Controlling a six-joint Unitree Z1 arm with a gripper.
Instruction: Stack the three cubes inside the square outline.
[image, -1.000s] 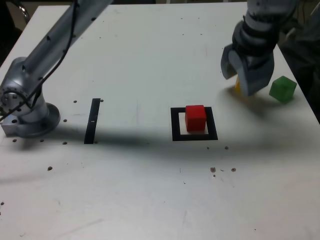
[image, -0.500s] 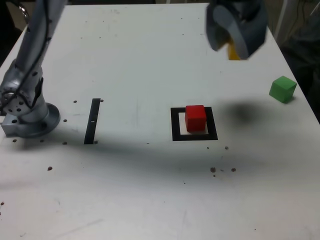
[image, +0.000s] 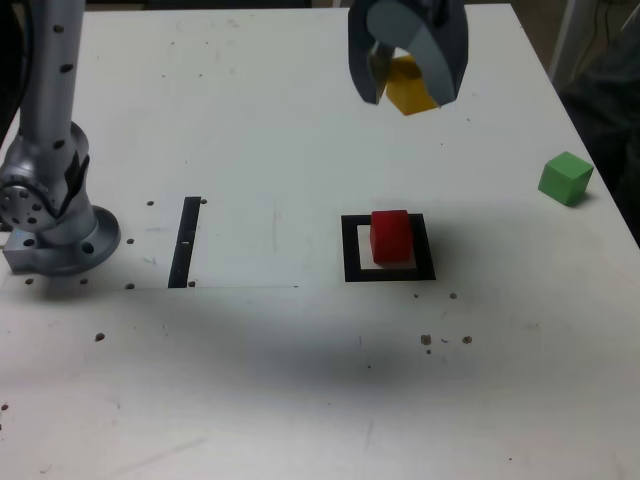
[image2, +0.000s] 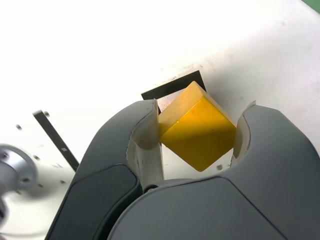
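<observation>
The gripper pinches the yellow cube between its two fingers, high at one o'clock in the exterior view; a second ago it was out at two o'clock. The arm has swung with it, its visible link now running more steeply up from the base at nine o'clock. The square outline, just off centre toward three o'clock, has not moved, nor has the black strip toward nine. Of the equal-sized cubes, the yellow cube has changed most: mostly hidden behind the fingers earlier, it now shows plainly, tilted, with a corner toward each finger in the wrist view. The red cube sits as before inside the outline, and the green cube remains apart on the table, between two and three o'clock.
</observation>
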